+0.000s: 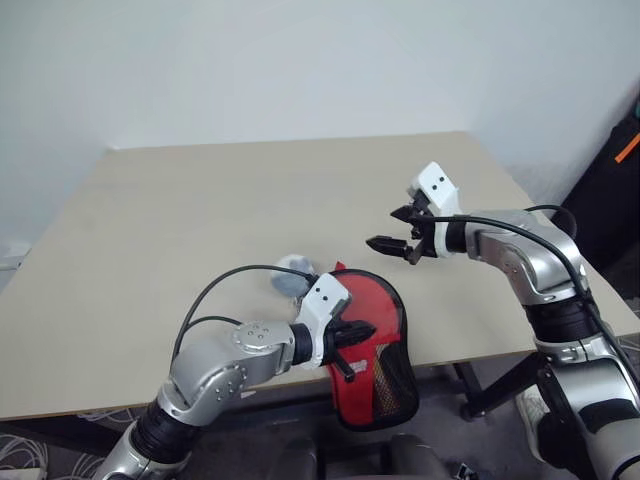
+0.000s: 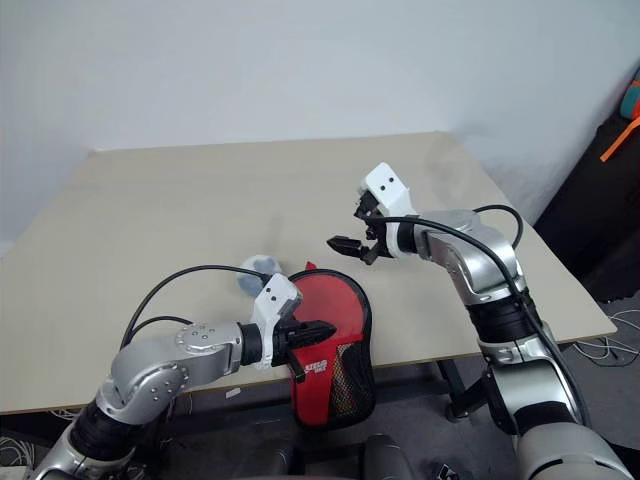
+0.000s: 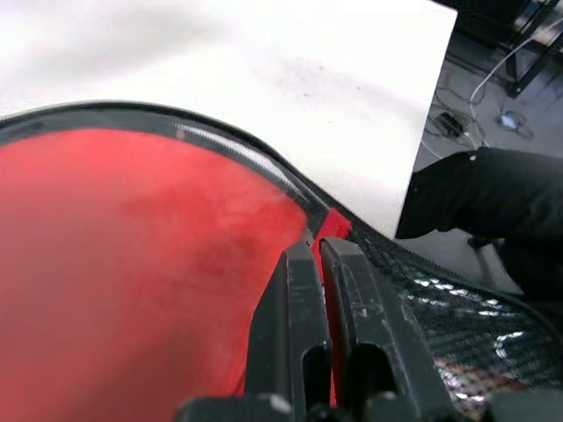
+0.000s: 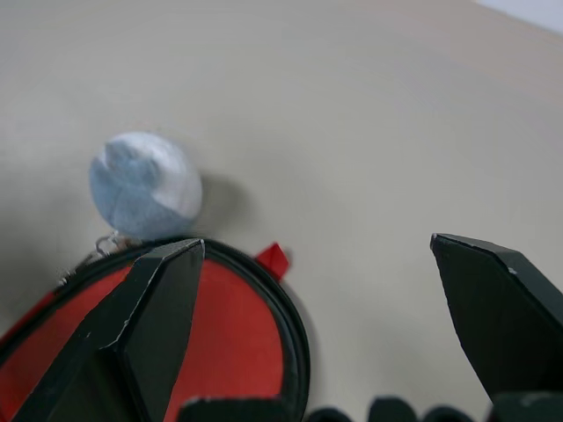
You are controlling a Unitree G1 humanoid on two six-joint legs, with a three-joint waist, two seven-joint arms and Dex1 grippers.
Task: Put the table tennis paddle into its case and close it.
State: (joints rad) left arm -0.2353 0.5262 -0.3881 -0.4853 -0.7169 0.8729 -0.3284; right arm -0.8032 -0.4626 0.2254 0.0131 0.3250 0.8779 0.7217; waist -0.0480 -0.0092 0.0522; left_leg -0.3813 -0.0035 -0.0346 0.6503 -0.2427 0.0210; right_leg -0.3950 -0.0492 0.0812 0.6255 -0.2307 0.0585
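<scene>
Your left gripper (image 1: 352,345) sits at the near edge of the table (image 1: 200,220), its two black fingers (image 3: 303,334) pressed together and pinching the case (image 1: 385,375) where the round part narrows to the mesh neck. The case lies over the table's near edge, its round end on the tabletop and the mesh end hanging past the edge. Through the clear side you see the red face of the paddle (image 1: 375,305), so the paddle is inside the case; you cannot tell from here how far the zipper is drawn. A small grey-blue lump (image 1: 293,272) rests on the table just beyond the case. Farther right, your right gripper (image 1: 398,240) hovers above the tabletop, clear of the case, with its jaws wide apart and empty.
</scene>
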